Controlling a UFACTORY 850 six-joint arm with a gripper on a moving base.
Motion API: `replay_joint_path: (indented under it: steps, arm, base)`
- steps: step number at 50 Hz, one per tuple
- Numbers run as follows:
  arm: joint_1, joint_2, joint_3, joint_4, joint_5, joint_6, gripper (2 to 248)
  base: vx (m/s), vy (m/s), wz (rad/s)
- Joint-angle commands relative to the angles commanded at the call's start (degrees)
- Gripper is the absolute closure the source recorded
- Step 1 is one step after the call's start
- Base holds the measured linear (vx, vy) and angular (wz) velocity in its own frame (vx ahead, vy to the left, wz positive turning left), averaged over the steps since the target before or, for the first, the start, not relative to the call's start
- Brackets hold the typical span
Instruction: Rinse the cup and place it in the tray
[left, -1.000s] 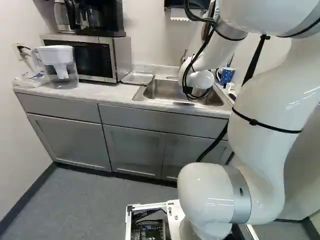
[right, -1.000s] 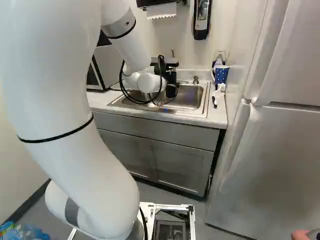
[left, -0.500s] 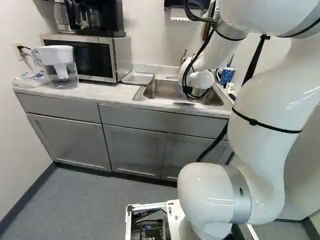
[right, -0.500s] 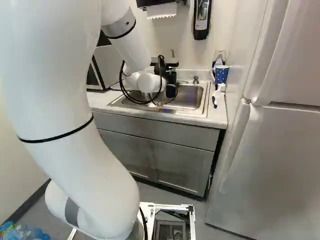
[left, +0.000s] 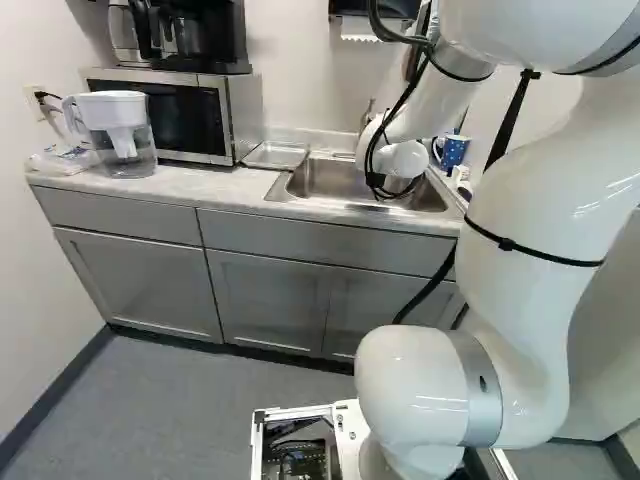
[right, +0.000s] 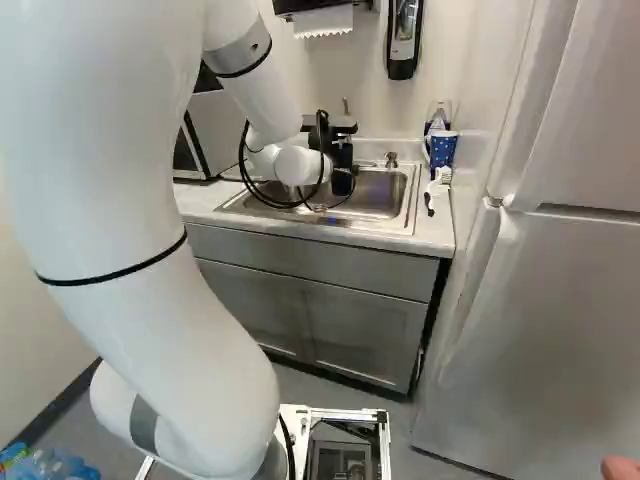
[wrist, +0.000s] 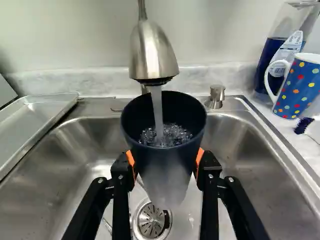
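Stainless-steel sink (wrist: 85, 155); metal tray (wrist: 30, 125) beside its basin; running faucet (wrist: 152, 52); tool (wrist: 165, 160) clamped on the dark cup (wrist: 164, 175), upright beneath the stream. Rinsing appears in hand; emptying the cup is likely next, before transfer to the tray.

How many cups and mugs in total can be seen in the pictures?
2. The dark cup is held in the pincer, under the running faucet; the dotted mug stands on the counter beside the sink. More may be hidden behind the arm.
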Motion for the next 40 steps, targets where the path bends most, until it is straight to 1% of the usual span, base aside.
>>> replay_joint_path:
  steps: [40]
  arm:
    - [0.0, 0.0, 0.0, 0.0, 0.0, 0.0, 125]
  base:
    - [0.0, 0.0, 0.0]
